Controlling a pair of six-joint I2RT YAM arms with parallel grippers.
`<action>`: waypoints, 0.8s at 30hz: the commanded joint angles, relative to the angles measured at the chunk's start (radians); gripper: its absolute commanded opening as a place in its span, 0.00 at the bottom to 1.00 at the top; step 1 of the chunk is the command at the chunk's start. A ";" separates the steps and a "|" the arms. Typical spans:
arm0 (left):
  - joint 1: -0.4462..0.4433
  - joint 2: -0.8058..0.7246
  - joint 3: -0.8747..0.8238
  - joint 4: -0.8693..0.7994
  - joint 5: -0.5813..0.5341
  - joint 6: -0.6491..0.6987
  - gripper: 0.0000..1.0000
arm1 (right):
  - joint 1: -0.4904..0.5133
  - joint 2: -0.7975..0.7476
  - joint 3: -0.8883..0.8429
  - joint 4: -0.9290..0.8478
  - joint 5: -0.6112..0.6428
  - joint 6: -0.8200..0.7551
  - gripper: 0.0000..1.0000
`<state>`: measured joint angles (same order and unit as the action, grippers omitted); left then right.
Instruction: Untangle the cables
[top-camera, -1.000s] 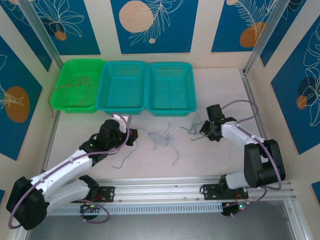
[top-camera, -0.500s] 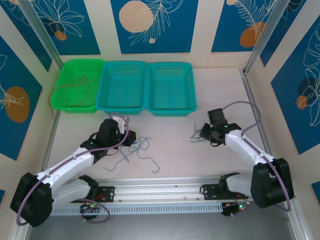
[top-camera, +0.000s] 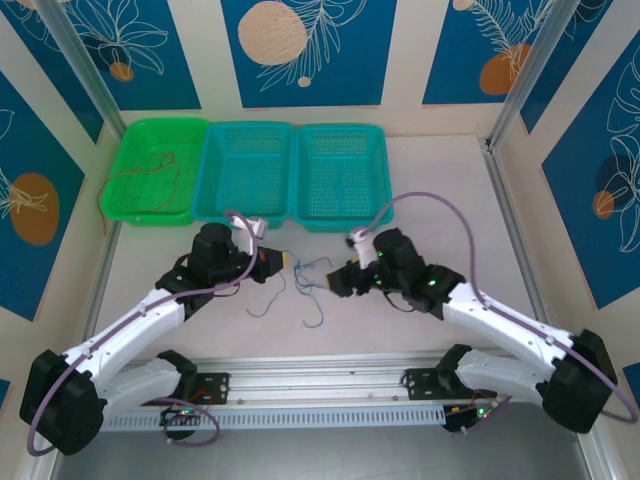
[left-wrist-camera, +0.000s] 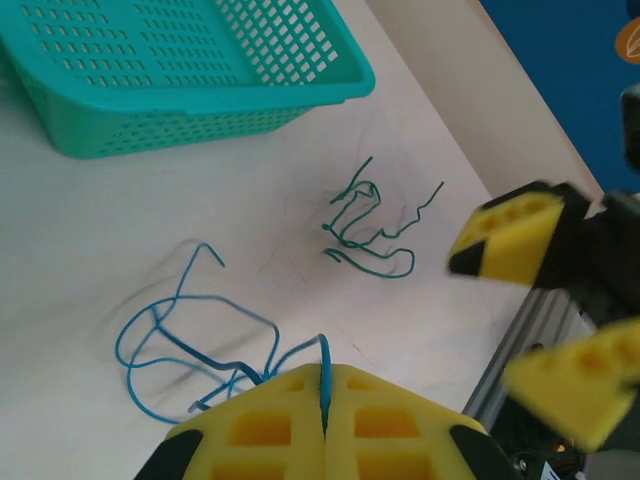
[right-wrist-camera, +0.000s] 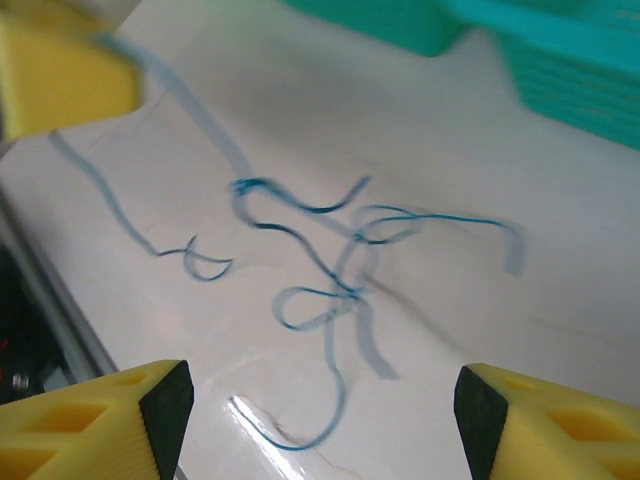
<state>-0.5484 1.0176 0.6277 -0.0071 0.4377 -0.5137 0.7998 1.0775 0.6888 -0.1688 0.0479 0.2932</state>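
Observation:
A tangle of thin blue cables lies at mid-table between both grippers. My left gripper is shut on one blue strand, which runs up between its yellow pads; the other blue loops trail onto the table. A small bunch of green cables lies apart from the blue ones, beyond them. My right gripper hovers open just right of the blue tangle, its fingers wide apart and holding nothing. A red cable lies in the green basket.
Three baskets line the back: a green basket at the left and two teal baskets beside it. The right gripper's yellow fingers show close by in the left wrist view. An aluminium rail runs along the near edge.
The right arm has swung left from the table's right side to the blue tangle. The left gripper has barely moved.

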 joint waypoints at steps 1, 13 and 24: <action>-0.016 -0.002 0.023 0.013 0.033 0.026 0.00 | 0.051 0.113 -0.047 0.242 0.009 -0.150 0.72; -0.033 -0.016 0.004 0.024 0.023 0.012 0.00 | 0.076 0.446 0.043 0.567 -0.256 -0.282 0.73; -0.036 -0.064 0.013 0.006 -0.028 0.026 0.00 | 0.108 0.645 0.142 0.551 0.114 -0.195 0.27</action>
<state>-0.5629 1.0065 0.6243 -0.0479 0.3725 -0.5144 0.8970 1.6794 0.7940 0.4366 -0.0166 0.0635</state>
